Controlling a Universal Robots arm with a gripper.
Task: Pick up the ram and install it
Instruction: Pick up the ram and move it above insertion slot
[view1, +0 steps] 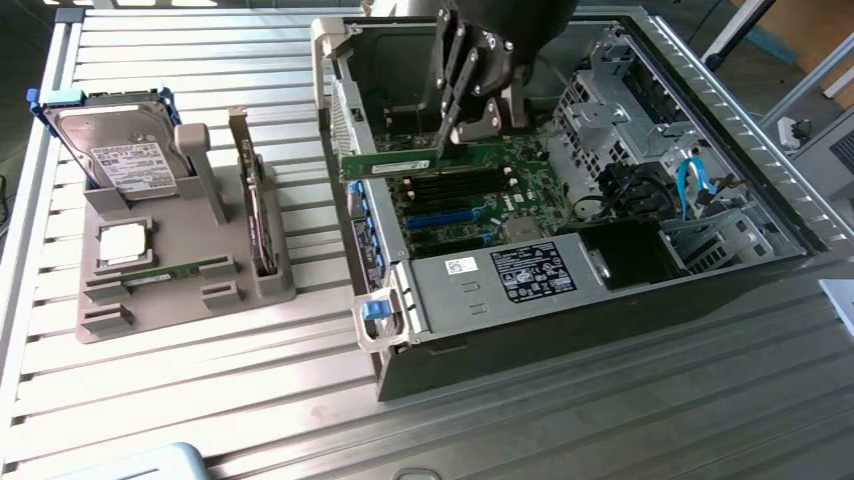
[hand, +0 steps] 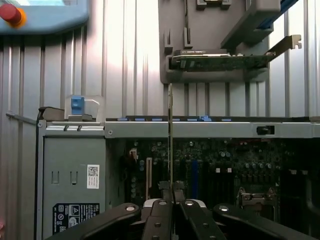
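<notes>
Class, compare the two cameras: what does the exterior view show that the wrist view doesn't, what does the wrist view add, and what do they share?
Exterior view adds: the blue cable inside the case, and the ram seen broadside. Wrist view adds: a red button, and the ram edge-on. Shared: the hand shut on the ram, and the expansion card.

Open from above over the motherboard (view1: 527, 158). Crowded at the memory slots (view1: 447, 185), with the ram (view1: 387, 163) clamped in the jaws just above them. Walled on the exterior view's left by the case side (view1: 331, 80), on its right by the metal cage (view1: 601, 110) and blue cable (view1: 687, 185). Free over the slatted counter (view1: 314, 300) between case and parts holder (view1: 174, 270).
</notes>
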